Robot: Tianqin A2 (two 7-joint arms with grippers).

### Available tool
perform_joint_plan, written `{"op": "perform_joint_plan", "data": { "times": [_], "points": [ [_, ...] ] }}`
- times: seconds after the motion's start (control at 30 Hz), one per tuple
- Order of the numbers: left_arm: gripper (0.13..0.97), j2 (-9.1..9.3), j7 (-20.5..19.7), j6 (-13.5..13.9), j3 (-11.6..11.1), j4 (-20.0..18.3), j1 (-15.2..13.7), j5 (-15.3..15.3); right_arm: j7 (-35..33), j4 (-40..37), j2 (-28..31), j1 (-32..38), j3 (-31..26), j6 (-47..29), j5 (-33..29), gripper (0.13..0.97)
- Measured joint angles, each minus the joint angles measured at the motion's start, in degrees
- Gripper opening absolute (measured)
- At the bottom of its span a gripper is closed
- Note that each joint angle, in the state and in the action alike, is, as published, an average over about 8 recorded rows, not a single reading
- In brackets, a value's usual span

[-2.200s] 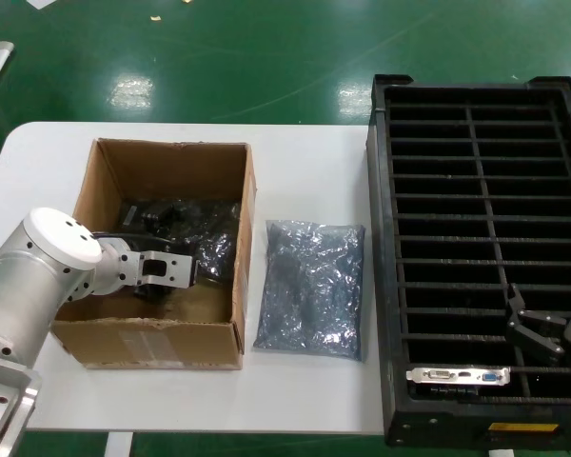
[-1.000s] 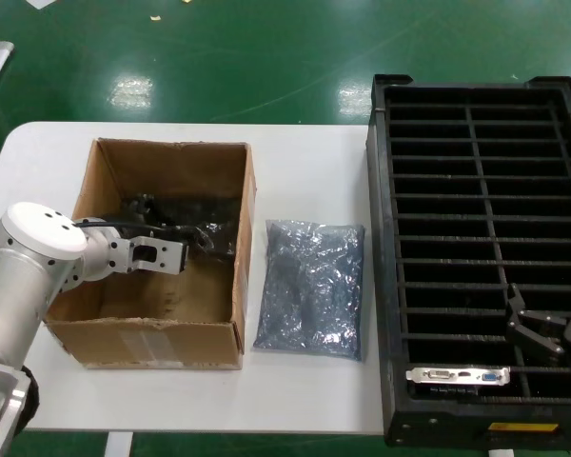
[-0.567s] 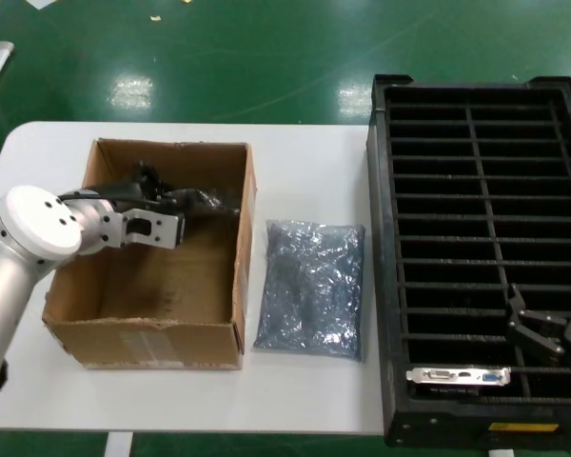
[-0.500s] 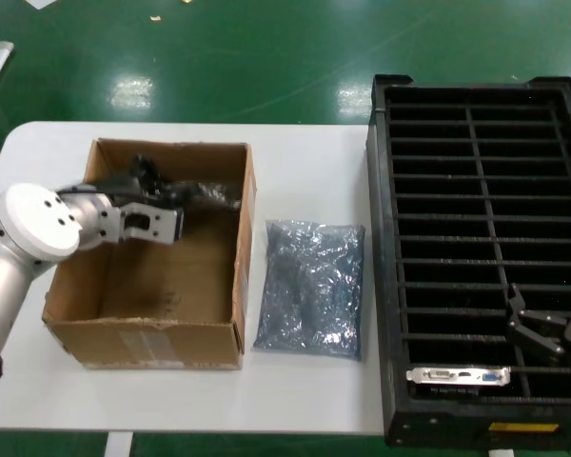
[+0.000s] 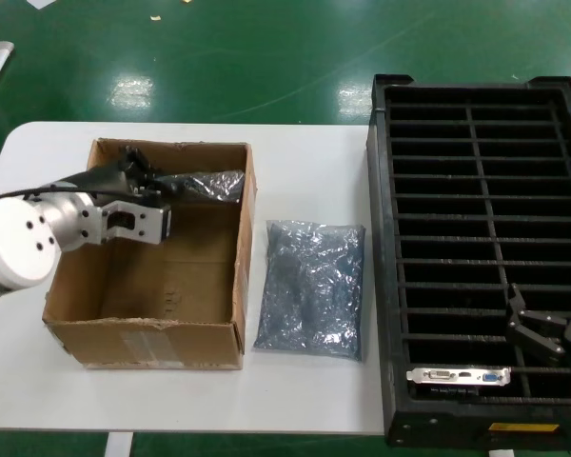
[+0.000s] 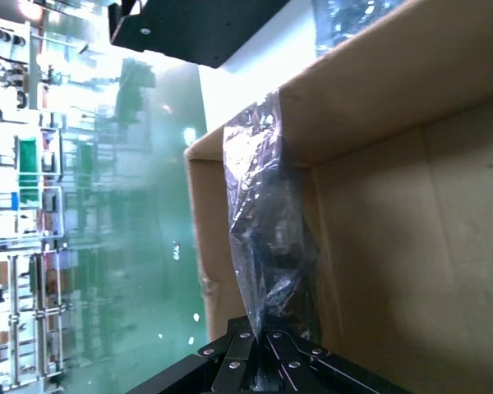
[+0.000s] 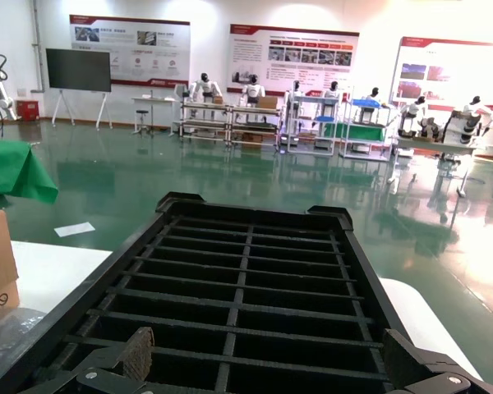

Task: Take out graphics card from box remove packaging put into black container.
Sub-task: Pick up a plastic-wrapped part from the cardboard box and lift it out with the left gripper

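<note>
My left gripper point(image 5: 164, 188) is shut on a dark, crinkly packaging bag point(image 5: 207, 183) and holds it in the air over the back of the brown box point(image 5: 143, 341). In the left wrist view the bag point(image 6: 267, 238) runs out from my shut gripper point(image 6: 267, 338) past the box wall point(image 6: 394, 205); a dark item inside shows through. A graphics card point(image 5: 457, 375) with a silver bracket stands in a front slot of the black container point(image 5: 376, 267). My right gripper point(image 5: 538, 328) hovers open just behind that card, over the container's slots point(image 7: 246, 287), with its fingertips point(image 7: 138, 349) wide apart.
Another grey-blue bag point(image 5: 312, 286) lies flat on the white table point(image 5: 305, 162) between the box and the container. The box's inside floor point(image 5: 162, 281) is bare. The table's front edge is close below the box and the container.
My left gripper has risen from the box's floor and moved toward its back wall, lifting the dark bag up out of the box. The right arm has not moved.
</note>
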Motion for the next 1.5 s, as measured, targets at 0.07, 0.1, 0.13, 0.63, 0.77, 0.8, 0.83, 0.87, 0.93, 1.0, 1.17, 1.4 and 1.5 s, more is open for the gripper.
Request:
{"op": "perform_joint_plan", "data": {
  "times": [0.07,0.1,0.13,0.63,0.77,0.8,0.83,0.87,0.93,1.0,1.17,1.4,1.5],
  "points": [
    [0.138,-0.43,-0.4,0.2,0.1,-0.8,0.7,0.1,0.0,0.0,0.0,0.0,0.0,0.0,0.0,0.966],
    [0.138,-0.53,-0.1,0.1,0.1,-0.9,1.0,-0.1,0.0,0.0,0.0,0.0,0.0,0.0,0.0,0.966],
    [0.138,-0.54,0.5,-0.2,0.2,-0.8,1.2,-0.5,0.0,0.0,0.0,0.0,0.0,0.0,0.0,0.966],
    [0.138,7.05,31.8,-7.1,-4.4,18.1,-3.0,-20.0,0.0,0.0,0.0,0.0,0.0,0.0,0.0,0.966],
    [0.138,9.45,42.9,-8.2,-8.5,23.5,-4.7,-25.7,0.0,0.0,0.0,0.0,0.0,0.0,0.0,0.966],
    [0.138,9.95,45.6,-8.3,-9.6,24.8,-5.0,-26.9,0.0,0.0,0.0,0.0,0.0,0.0,0.0,0.966],
    [0.138,10.42,48.4,-8.3,-10.8,26.0,-5.3,-28.1,0.0,0.0,0.0,0.0,0.0,0.0,0.0,0.966],
    [0.138,10.84,51.0,-8.2,-12.0,27.3,-5.6,-29.3,0.0,0.0,0.0,0.0,0.0,0.0,0.0,0.966],
    [0.138,11.5,55.6,-7.7,-14.1,29.5,-6.0,-31.2,0.0,0.0,0.0,0.0,0.0,0.0,0.0,0.966],
    [0.138,11.95,59.0,-6.9,-15.7,31.5,-6.3,-32.6,0.0,0.0,0.0,0.0,0.0,0.0,0.0,0.966],
    [0.143,12.29,62.4,-5.5,-17.2,33.8,-6.3,-34.0,0.0,0.0,0.0,0.0,0.0,0.0,0.0,0.966],
    [0.171,11.38,56.8,-5.0,-14.8,31.0,-5.0,-31.4,0.0,0.0,0.0,0.0,0.0,0.0,0.0,0.966],
    [0.195,10.74,53.1,-5.0,-13.1,29.2,-4.2,-29.6,0.0,0.0,0.0,0.0,0.0,0.0,0.0,0.966]
  ]
}}
